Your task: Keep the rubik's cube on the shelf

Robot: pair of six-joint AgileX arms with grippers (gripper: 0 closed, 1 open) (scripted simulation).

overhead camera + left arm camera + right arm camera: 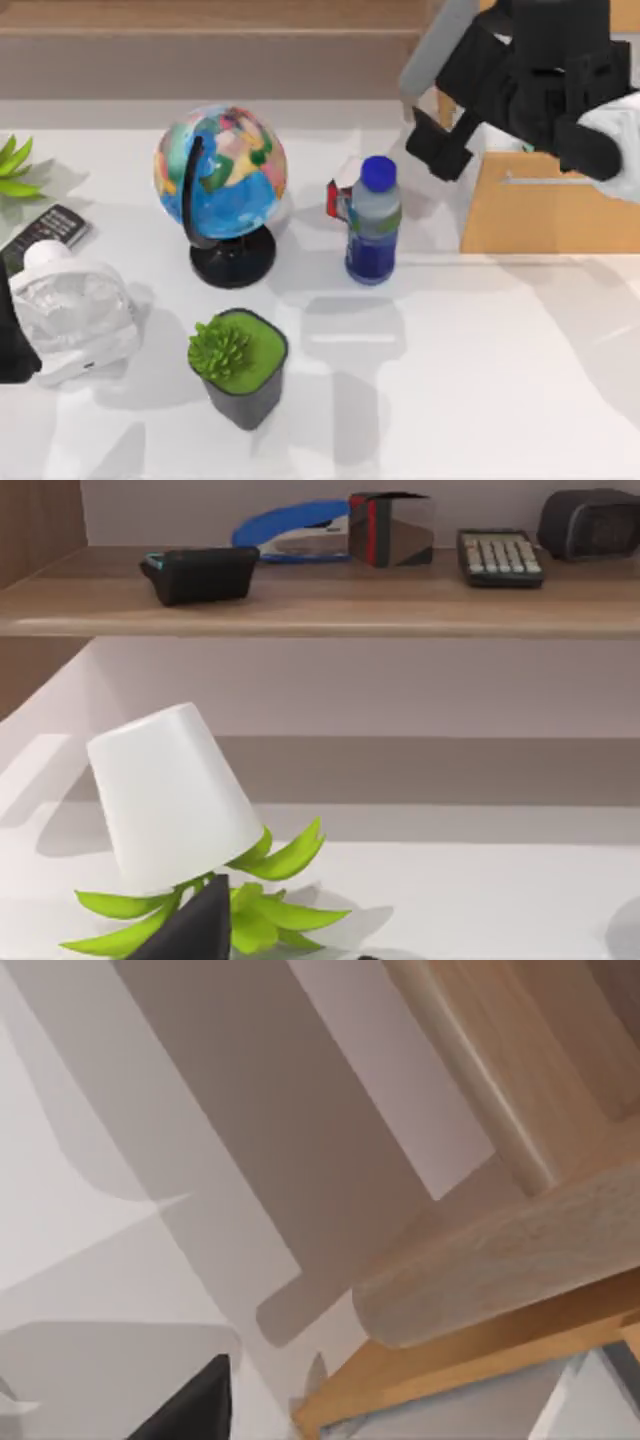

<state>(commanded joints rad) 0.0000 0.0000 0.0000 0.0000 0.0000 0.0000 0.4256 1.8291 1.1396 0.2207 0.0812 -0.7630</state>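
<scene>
Rubik's cube: from these views we cannot tell where it lies. The shelf (200, 20) runs along the table's far edge as a smooth, light-brown wooden ledge over a grey-brown recess. In the right wrist view its round wooden post (500, 1070) meets a rounded plank edge with faint grain.

In the left wrist view the ledge carries a black tray (200, 575), a glossy blue stapler (290, 530), a dark box with a red stripe (388, 528), a keyed calculator (500, 555) and a rounded dark clock (590, 522). We can read no writing on any of them.

The right gripper (440, 145), matte black and blocky, hangs above the gap between the plastic bottle (373, 220) and the light-wood drawer (550, 200). It touches nothing we can see, and we cannot tell whether it is open or closed.

The left gripper (200, 925) sits parked at the table's left, just beside a white-potted plant (170, 795); its state is equally unclear.

On the white table (480, 380) stand a glossy globe (220, 175) on a black base, a spiky succulent (240, 365) in a dark square pot, and a white ribbed fan (70, 310).
</scene>
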